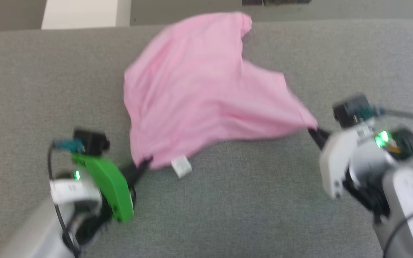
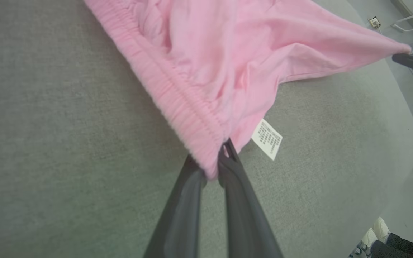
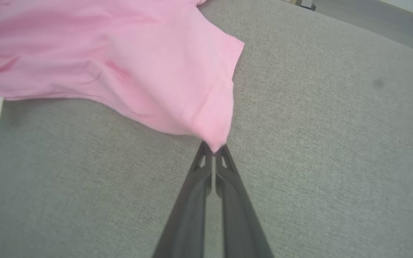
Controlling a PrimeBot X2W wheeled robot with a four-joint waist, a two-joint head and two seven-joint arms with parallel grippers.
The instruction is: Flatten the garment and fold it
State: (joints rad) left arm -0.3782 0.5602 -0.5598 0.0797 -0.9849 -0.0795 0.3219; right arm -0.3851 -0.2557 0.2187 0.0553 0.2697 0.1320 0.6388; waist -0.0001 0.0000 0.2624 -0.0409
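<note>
The light pink garment (image 1: pixel 199 93) hangs stretched over the grey cushion between my two grippers. My left gripper (image 1: pixel 145 163) is shut on the near-left corner, pinching the end of the gathered elastic hem (image 2: pixel 177 100). A small white care label (image 1: pixel 181 167) dangles beside that corner, also seen in the left wrist view (image 2: pixel 267 139). My right gripper (image 1: pixel 314 132) is shut on the near-right corner (image 3: pixel 213 141), pulling it to a taut point. The garment's far part lies toward the cushion's back edge.
The grey fabric surface (image 1: pixel 246 200) spreads wide on all sides. A white block (image 1: pixel 81 14) stands beyond its back-left edge. In the left wrist view a person's shoes (image 2: pixel 375 233) stand on the floor past the curved edge.
</note>
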